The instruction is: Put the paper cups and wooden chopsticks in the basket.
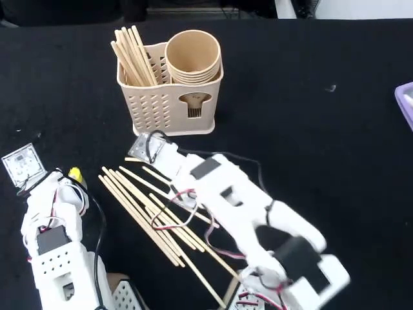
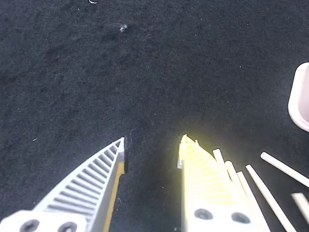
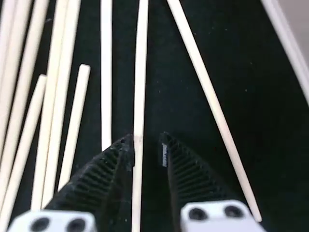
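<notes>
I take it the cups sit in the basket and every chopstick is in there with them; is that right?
Not quite. The cups do sit in the basket, but only some chopsticks are in there with them. The high view shows loose chopsticks lying on the table in front of the basket.

Basket (image 1: 164, 106) holds cups (image 1: 193, 55) right, chopsticks (image 1: 132, 55) left (loose chopsticks (image 1: 148, 213) lie before it).
</notes>
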`<action>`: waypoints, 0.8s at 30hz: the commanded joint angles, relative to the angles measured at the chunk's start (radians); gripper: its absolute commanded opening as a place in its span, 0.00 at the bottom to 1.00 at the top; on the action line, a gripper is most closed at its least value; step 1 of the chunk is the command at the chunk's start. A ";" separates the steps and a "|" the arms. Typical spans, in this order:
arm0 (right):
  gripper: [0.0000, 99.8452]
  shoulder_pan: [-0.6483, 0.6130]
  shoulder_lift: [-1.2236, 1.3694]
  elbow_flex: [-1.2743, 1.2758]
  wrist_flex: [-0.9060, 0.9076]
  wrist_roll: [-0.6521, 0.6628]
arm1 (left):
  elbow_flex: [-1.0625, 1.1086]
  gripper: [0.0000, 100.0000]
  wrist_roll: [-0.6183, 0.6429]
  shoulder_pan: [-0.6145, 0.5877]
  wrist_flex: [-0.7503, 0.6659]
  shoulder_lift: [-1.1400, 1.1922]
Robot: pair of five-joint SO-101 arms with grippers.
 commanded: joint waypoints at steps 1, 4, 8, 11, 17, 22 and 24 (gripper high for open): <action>0.10 -0.048 0.024 -0.074 0.029 0.006 | -0.007 0.19 -0.006 0.010 -0.020 -0.012; 0.10 -0.089 0.024 -0.082 0.058 0.003 | -0.008 0.19 -0.006 0.010 -0.020 -0.012; 0.11 -0.152 0.033 -0.077 0.094 0.003 | -0.008 0.19 -0.006 0.010 -0.020 -0.012; 0.18 -0.150 0.035 -0.076 0.086 0.009 | -0.008 0.19 -0.006 0.010 -0.020 -0.012; 0.21 -0.097 0.035 -0.073 0.034 0.037 | -0.008 0.19 -0.006 0.008 -0.020 -0.012; 0.20 -0.063 0.036 -0.071 0.023 0.094 | -0.008 0.19 -0.006 0.008 -0.020 -0.012; 0.20 -0.063 0.036 -0.070 0.023 0.094 | -0.008 0.19 -0.006 0.008 -0.020 -0.012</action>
